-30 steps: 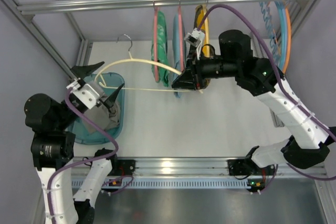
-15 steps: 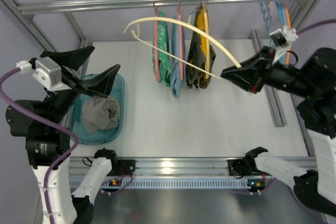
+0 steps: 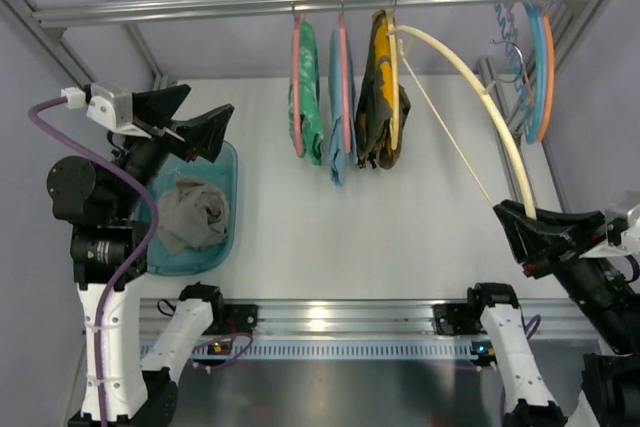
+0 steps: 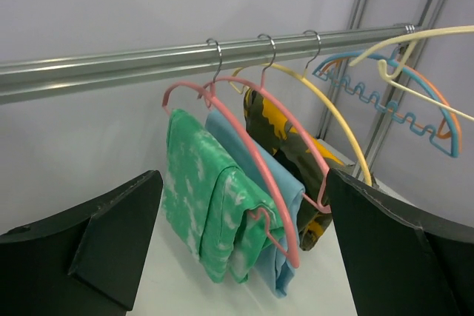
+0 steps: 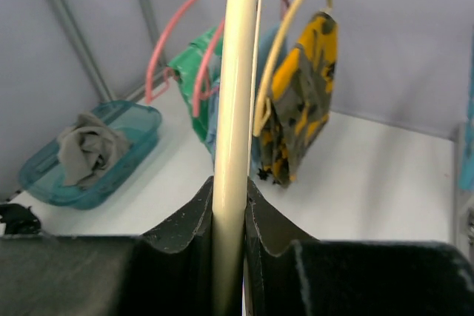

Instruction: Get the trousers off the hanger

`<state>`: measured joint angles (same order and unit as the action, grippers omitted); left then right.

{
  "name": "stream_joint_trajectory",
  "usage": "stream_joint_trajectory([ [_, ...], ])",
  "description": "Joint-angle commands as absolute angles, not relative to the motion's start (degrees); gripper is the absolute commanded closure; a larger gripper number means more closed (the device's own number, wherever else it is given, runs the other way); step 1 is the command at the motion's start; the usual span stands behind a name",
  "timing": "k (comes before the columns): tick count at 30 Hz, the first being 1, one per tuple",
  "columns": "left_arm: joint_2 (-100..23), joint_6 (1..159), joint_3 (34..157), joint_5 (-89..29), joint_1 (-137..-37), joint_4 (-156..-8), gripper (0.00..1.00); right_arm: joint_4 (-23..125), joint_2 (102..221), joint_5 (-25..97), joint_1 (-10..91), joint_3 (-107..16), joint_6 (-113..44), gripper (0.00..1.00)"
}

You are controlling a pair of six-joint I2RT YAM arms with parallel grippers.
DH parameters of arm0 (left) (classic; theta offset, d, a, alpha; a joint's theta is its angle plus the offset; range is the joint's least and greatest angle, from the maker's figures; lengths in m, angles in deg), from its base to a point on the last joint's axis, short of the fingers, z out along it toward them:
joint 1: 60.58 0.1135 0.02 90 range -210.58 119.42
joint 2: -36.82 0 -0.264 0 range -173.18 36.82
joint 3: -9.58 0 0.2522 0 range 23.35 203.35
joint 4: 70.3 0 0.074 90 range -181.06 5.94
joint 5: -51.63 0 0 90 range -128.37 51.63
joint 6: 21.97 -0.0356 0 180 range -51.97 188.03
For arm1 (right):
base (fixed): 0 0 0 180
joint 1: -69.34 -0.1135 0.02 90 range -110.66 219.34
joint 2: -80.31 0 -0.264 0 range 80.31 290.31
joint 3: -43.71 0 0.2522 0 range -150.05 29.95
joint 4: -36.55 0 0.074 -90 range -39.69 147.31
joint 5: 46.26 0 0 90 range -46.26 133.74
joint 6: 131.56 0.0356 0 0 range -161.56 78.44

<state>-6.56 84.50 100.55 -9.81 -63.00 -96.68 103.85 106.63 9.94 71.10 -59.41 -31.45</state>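
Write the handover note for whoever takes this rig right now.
Left gripper: open, empty, above the teal bin.
Right gripper: shut on the hanger, low on the right side. The hanger's far end reaches up to the rail; I cannot tell whether it is hooked there.
Trousers: off the hanger, crumpled in the bin.
Done: trousers removed.
Left: probably only to hang up or set down the bare hanger.
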Motion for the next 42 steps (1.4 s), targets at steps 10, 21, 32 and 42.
stream_joint_trajectory([
  [10, -4.8, 83.6, 95.8, -12.0, -63.0, -92.7, 0.02, 118.9, 124.3, 28.8, 76.0, -73.4, -40.8, 1.00],
  [21, 0.6, 81.0, 90.8, -13.7, -63.0, -92.7, 0.02, 134.2, 156.0, 30.4, 76.0, -107.3, -47.5, 1.00],
  [32, 2.5, 79.3, 88.9, -13.9, -63.0, -92.8, 0.02, 130.7, 159.8, 32.3, 76.7, -107.6, -46.4, 1.00],
  [42, 3.2, 78.8, 88.1, -14.4, -63.0, -93.0, 0.02, 131.4, 163.6, 27.7, 83.1, -107.5, -45.3, 1.00],
])
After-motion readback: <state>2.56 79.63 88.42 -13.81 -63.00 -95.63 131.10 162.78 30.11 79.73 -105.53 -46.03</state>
